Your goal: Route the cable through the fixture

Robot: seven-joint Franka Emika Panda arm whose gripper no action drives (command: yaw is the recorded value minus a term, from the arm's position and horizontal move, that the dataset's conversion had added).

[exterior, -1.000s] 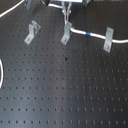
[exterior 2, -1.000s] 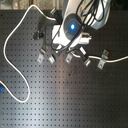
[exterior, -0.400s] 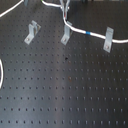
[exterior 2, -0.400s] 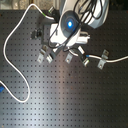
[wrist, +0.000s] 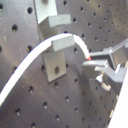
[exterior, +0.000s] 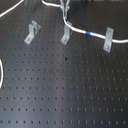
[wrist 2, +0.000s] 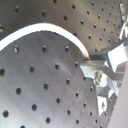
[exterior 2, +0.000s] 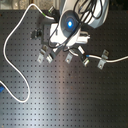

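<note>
**Cable through two brackets, one still to go**

In the first exterior view three small metal brackets stood in a row on the perforated black worktop (exterior: pixel 65 95): the left bracket (exterior: pixel 32 32) at about 10 o'clock, the middle bracket (exterior: pixel 66 34) near 12 o'clock, and the right bracket (exterior: pixel 108 40) at about 2 o'clock. The cable (exterior: pixel 80 30) ran in from the right edge of the first exterior view, met the right bracket, carried its blue band (exterior: pixel 88 33) between the right and middle brackets, and rose past the middle bracket toward the gripper (exterior: pixel 64 7) at 12 o'clock.

The jaws were clenched on the cable; in the first wrist view the white cord ended at the gripper (wrist: pixel 95 67) just beside a bracket (wrist: pixel 56 47), and it seemed to pass by that bracket (whether it sat properly in the slot I could not tell at this resolution).

By my judgement the right bracket was done and the middle one was roughly in hand. The left bracket showed no cable near it, so that pass was left. In the second exterior view a long loop of slack (exterior 2: pixel 10 60) lay around 9 o'clock, which suggested plenty of cord remained to feed.
</note>
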